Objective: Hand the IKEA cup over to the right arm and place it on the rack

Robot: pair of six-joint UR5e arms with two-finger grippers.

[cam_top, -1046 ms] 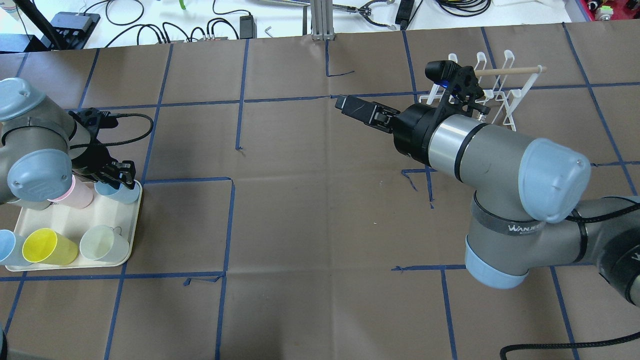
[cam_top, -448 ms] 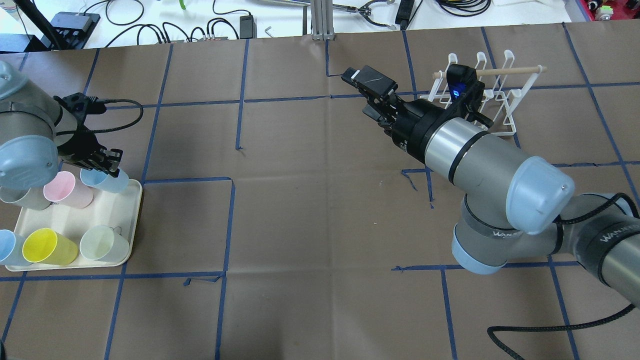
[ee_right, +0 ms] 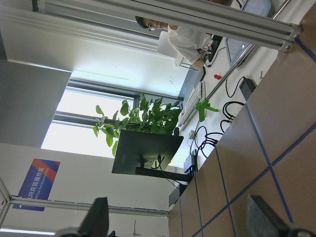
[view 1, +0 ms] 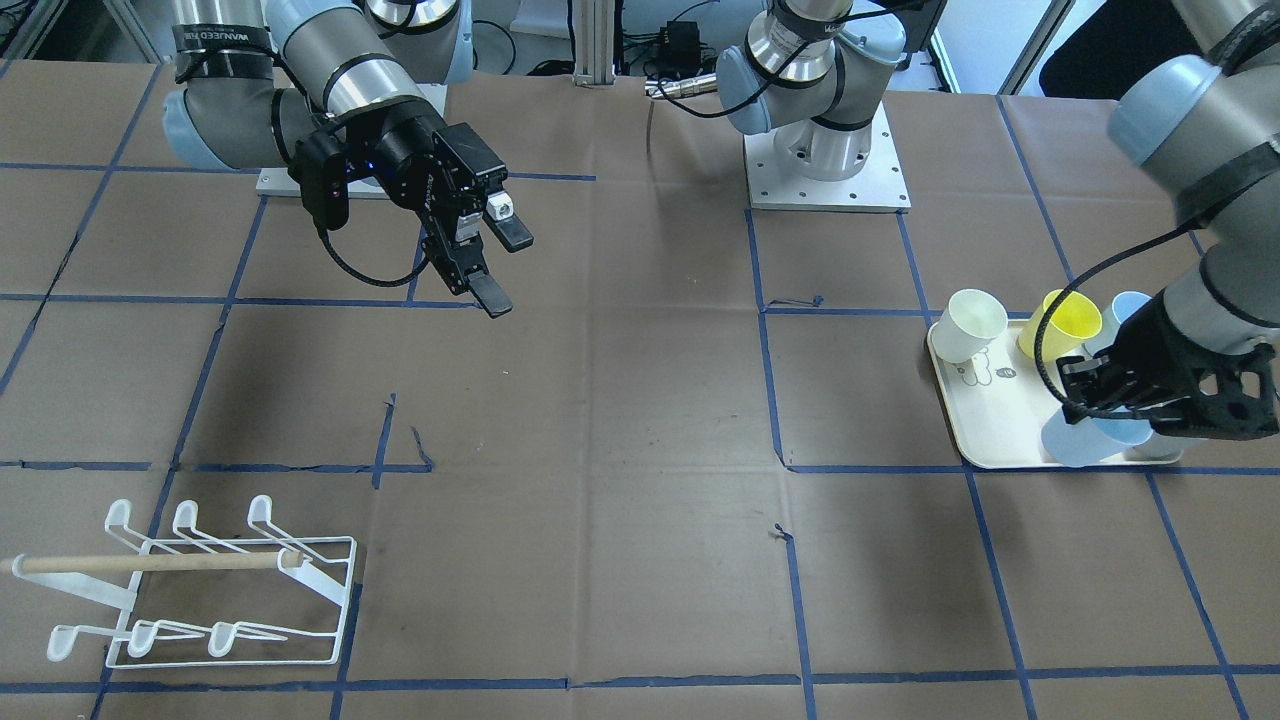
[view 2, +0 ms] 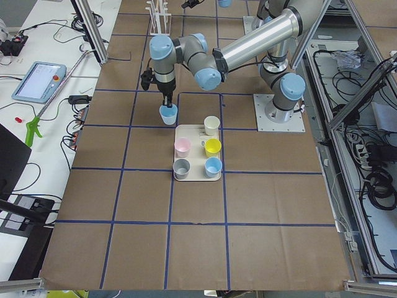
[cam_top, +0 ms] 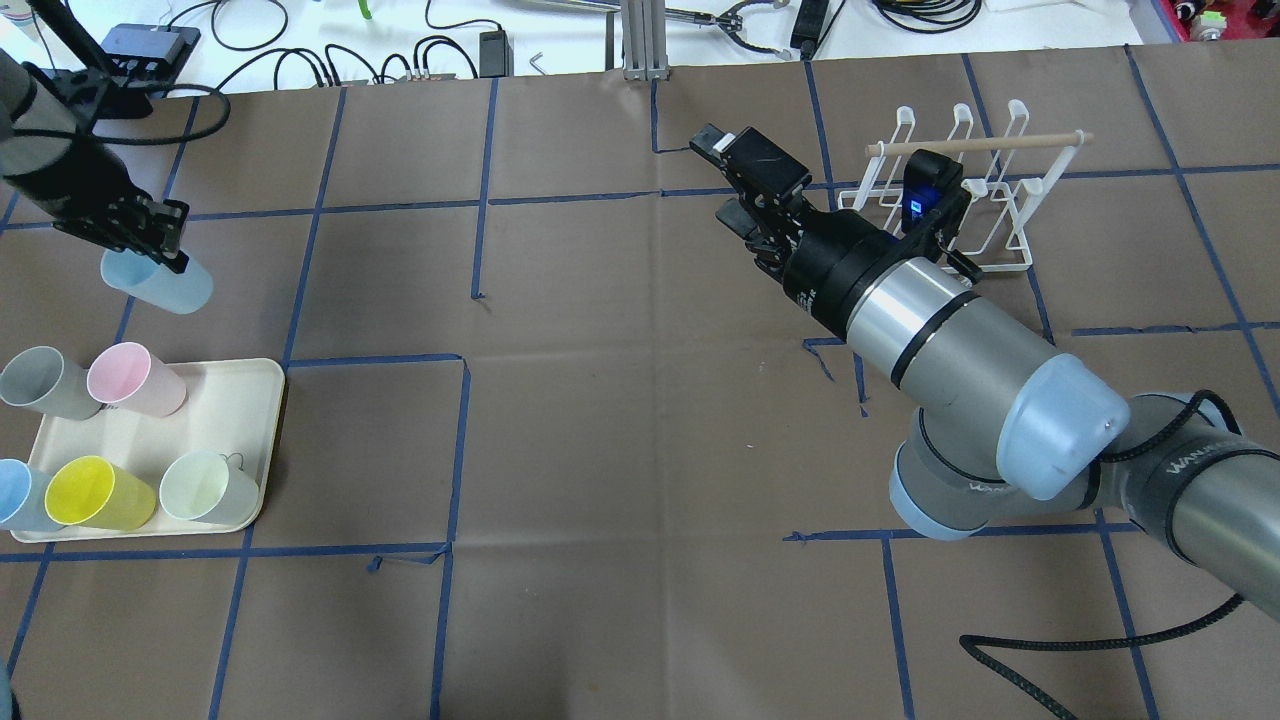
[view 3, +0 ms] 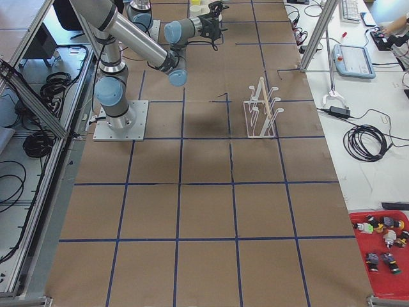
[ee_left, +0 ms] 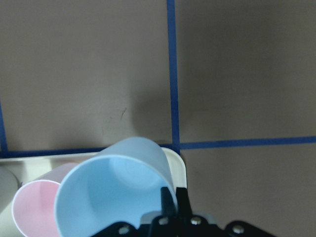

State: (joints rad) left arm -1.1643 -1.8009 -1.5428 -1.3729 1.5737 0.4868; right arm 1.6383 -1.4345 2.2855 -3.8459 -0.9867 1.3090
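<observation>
At the left, the left gripper now holds the pale blue cup clear of the cream tray, its jaws clenched on the cup's rim. A second ago that cup sat at the tray's far corner, so the pick-up is done and the carry toward the hand-over looks under way. Five cups remain on the one tray: a grey cup, a pink cup, a second blue cup, a yellow cup and a whitish cup; that makes six cups in all. Further along the worktop, the right gripper has rolled its wrist and swung toward the far edge, jaws spread and empty, seemingly readying to receive. Just beside it stands the single rack, its six prongs all bare.
</observation>
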